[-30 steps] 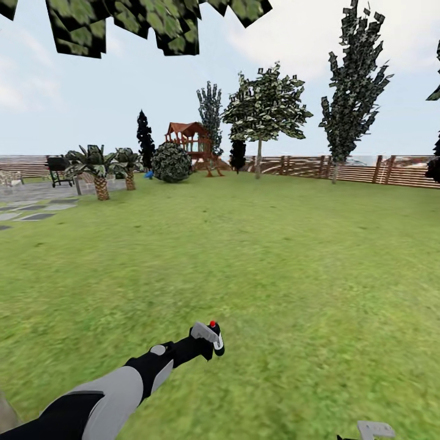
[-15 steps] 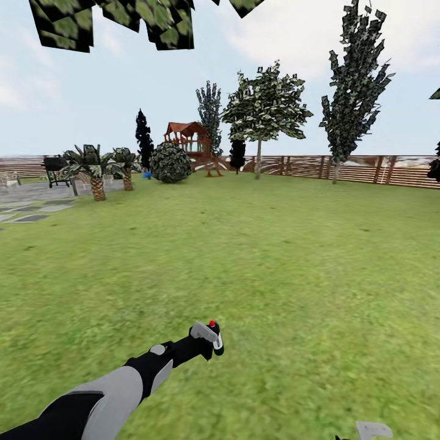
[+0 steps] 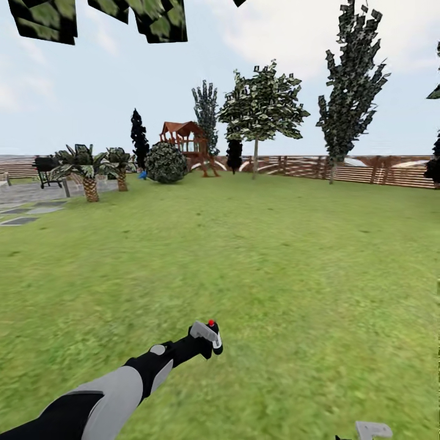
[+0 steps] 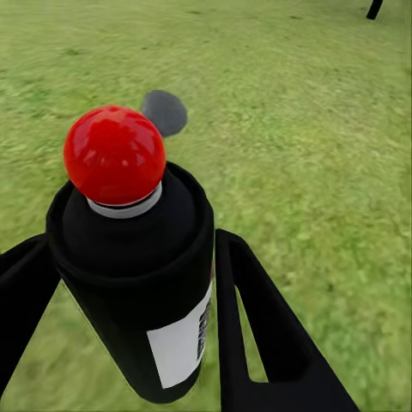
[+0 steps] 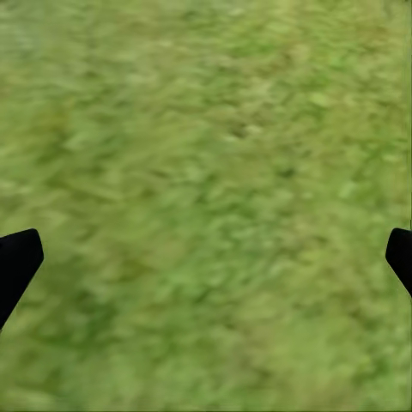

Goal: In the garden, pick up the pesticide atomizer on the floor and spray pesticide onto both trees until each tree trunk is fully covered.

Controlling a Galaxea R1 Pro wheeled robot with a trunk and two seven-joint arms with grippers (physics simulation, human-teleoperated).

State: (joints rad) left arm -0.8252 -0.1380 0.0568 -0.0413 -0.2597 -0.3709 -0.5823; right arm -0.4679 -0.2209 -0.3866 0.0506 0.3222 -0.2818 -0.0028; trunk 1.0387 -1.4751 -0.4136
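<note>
green lawn [image 3: 263, 256] filled most of the head view, ringed at the far side by a brown slat fence [image 3: 366, 170] under a pale cloudy sky.

pesticide atomizer [image 4: 137, 283]: in the left wrist view it read as a black cylindrical body with a white label low on its side, a pale collar, and a glossy red ball cap on top. it stood roughly upright between the two black fingers [image 4: 257, 335] of the left tool [image 3: 206, 340], which was clamped on its body, fingers touching both sides. in the head view the can was tiny, the red dot just visible above the grey-white wrist end, held out over open grass ahead of the robot.

right tool [image 5: 206, 257]: two black fingertips sat at opposite edges of the right wrist view, wide apart, blurred grass between them. in the head view a grey part of that arm showed at the lower edge.

surroundings: broad-leaved tree [image 3: 263, 104] with a thin bare tree trunk [image 3: 255, 160] stood far off near the fence, well apart from the can. taller narrow tree [image 3: 349, 79] to its right. wooden playset [image 3: 186, 142], round shrub [image 3: 165, 162], short palms [image 3: 85, 168] and grey paving [image 3: 27, 205] lay far left. dark leaf blocks [image 3: 98, 15] hung at the top edge. small grey disc [image 4: 163, 112] lay on the grass beyond the can; identity unclear.
</note>
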